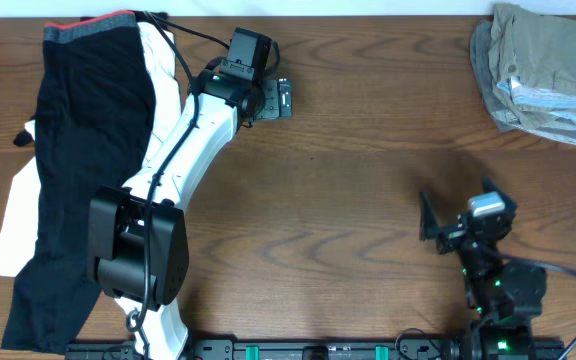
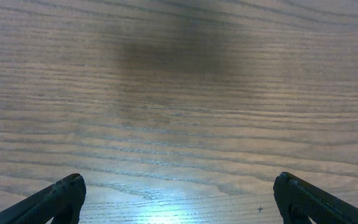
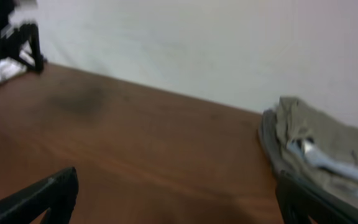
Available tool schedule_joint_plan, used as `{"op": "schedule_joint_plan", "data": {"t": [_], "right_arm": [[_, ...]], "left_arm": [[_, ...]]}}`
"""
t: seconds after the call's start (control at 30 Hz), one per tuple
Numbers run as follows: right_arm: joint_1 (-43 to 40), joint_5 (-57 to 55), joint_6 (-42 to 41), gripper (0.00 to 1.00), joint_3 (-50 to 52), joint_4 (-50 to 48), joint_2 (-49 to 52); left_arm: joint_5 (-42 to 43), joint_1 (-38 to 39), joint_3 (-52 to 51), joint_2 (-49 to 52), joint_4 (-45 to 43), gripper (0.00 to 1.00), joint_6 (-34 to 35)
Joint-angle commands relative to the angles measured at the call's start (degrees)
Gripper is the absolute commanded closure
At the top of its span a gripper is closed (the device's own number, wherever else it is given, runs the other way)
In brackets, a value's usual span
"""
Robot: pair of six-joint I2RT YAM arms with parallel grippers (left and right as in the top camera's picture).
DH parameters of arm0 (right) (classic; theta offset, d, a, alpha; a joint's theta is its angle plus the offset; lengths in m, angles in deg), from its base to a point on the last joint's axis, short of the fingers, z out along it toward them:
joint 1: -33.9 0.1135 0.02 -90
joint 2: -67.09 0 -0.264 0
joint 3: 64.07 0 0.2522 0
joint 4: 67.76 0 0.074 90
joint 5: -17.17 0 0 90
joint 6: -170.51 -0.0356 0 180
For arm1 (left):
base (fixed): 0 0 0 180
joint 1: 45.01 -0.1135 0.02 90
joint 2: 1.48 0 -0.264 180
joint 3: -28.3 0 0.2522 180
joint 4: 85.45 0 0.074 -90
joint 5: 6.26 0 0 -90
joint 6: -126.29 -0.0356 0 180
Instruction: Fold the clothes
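Left claw [image 1: 276,100] and right claw [image 1: 456,212] gape wide, empty. The clothes [image 1: 543,65] at two o'clock — likely soft, limp — best pinched at an edge.

The khaki shorts [image 1: 543,70] lie bunched at the upper right of the wooden table [image 1: 348,200], well apart from a black garment [image 1: 78,170] (spread over a white one [image 1: 13,215]) at the left.
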Motion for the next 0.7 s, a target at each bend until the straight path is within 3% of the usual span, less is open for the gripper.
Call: {"op": "schedule_joint_plan", "data": {"t": [0.0,0.37,0.67], "right_arm": [[-0.63,-0.81,0.39,0.01,3.58,-0.31,-4.31],[-0.48,-0.81,0.37,0.01,5.22,10.27,-12.11],[-0.11,-0.81,0.39,0.01,5.22,9.97,-16.22]], "left_arm": [[-0.28,-0.2,-0.35,0.44,0.0,0.02,0.26],[-0.28,-0.2,-0.35,0.44,0.0,0.02,0.26],[-0.26,-0.2,-0.35,0.44,0.0,0.02,0.26]]}}
